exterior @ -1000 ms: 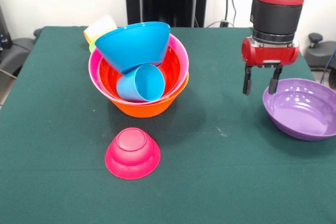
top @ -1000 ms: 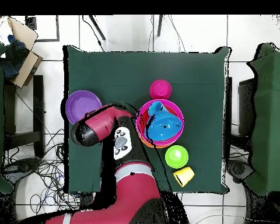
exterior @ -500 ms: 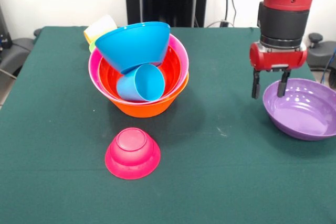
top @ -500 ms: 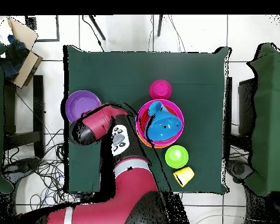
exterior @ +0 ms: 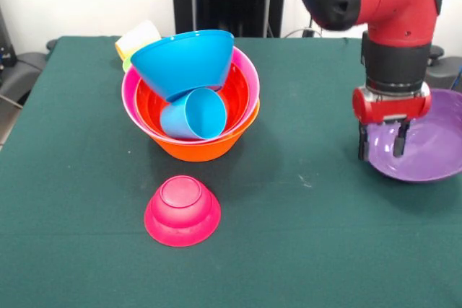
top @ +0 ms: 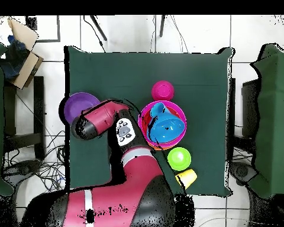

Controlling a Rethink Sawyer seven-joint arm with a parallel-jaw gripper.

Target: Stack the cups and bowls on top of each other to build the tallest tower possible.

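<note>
The tower stands left of centre: a large orange bowl holds a pink bowl and a red-orange bowl. A light blue cup lies on its side inside, and a blue bowl rests tilted on top. A magenta bowl sits upside down in front. A yellow-orange cup and a green bowl lie behind the tower. My gripper is open, low at the near left rim of the purple bowl, with one finger on each side of the rim.
The green cloth table ends just right of the purple bowl. In the overhead view my arm covers part of the purple bowl. The tower sits mid-table, with the magenta bowl beyond it.
My gripper has moved to the right in the front view and come down, from beside the purple bowl to straddling its rim. The purple bowl has shifted back a little; the other bowls and cups have not moved.
</note>
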